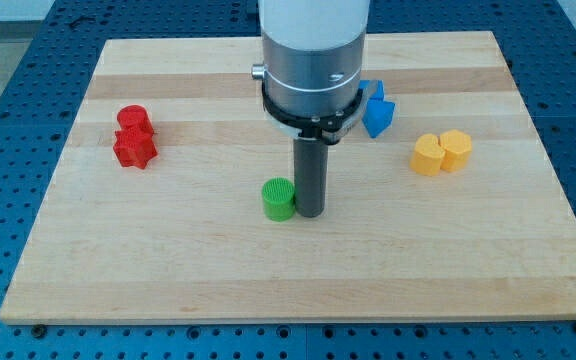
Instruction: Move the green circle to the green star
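Note:
The green circle (279, 198) is a short green cylinder near the middle of the wooden board (168, 270). My tip (310, 213) stands on the board right against the circle's right side, touching or nearly so. No green star shows in this view; the arm's wide body hides the board behind it at the view's top centre.
A red cylinder (132, 119) and a red star (134, 149) sit together at the view's left. Blue blocks (377, 110) show partly behind the arm on the right. A yellow heart (427, 156) and a yellow hexagon (456, 149) sit at the right.

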Available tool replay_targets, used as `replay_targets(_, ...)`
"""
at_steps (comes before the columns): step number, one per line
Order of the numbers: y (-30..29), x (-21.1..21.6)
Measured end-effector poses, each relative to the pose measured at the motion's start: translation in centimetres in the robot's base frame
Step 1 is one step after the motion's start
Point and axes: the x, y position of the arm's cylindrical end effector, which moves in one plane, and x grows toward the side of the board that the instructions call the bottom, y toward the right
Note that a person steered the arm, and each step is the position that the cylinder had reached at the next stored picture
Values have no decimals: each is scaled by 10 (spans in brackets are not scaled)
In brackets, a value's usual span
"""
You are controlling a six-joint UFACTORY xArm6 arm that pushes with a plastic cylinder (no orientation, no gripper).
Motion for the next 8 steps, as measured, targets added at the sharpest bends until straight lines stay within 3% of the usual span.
replay_targets(3, -60, -33)
replay_targets(6, -82, 13)
replay_targets(8, -112, 14)
